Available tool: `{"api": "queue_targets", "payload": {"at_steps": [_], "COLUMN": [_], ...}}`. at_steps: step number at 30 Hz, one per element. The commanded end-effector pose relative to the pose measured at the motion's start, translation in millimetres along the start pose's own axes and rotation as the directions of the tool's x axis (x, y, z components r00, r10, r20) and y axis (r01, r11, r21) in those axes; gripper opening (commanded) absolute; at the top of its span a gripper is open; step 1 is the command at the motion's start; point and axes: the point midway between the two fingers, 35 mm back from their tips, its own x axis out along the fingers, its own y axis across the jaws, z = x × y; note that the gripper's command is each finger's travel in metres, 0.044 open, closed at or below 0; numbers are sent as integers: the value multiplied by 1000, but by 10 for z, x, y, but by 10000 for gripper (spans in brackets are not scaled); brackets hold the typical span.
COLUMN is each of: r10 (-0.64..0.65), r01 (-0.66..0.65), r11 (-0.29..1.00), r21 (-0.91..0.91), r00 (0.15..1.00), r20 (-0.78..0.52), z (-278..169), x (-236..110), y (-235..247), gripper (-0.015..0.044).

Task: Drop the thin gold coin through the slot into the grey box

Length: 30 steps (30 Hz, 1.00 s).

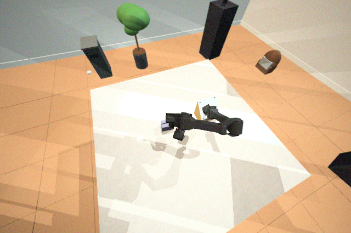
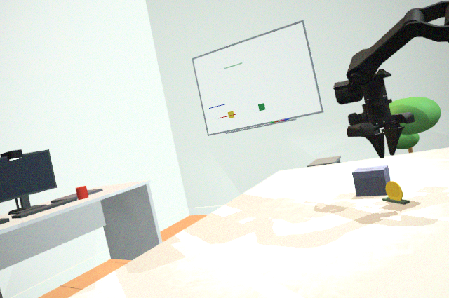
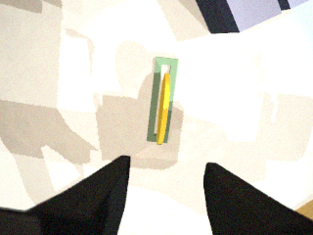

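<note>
The gold coin stands on edge in the dark-green holder on the white mat. The grey box stands just beside and behind it. My gripper hangs above the box and coin, pointing down. Its fingers stand apart with nothing between them. In the wrist view the coin lies edge-on ahead of the fingertips, in line with the gap. In the top view the arm hides the coin.
The arm's base stands by a white and gold block on the mat. A potted plant, a dark pillar and a grey bin stand beyond the mat. A desk stands far left.
</note>
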Motion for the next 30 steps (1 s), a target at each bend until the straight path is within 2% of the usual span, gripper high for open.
{"api": "queue_targets", "payload": {"at_steps": [1,5,30], "r10": [8,10,8], "r01": [-8,-9,-8], "r11": [1000,1000,1000], "r21": [21,20,20], "r00": [1000,1000,1000], "r20": [-9,-9,-8], "z": [-1,-8,9], "x": [24,345,716], "y": [-6,-2,4], "gripper": [161,161,161]}}
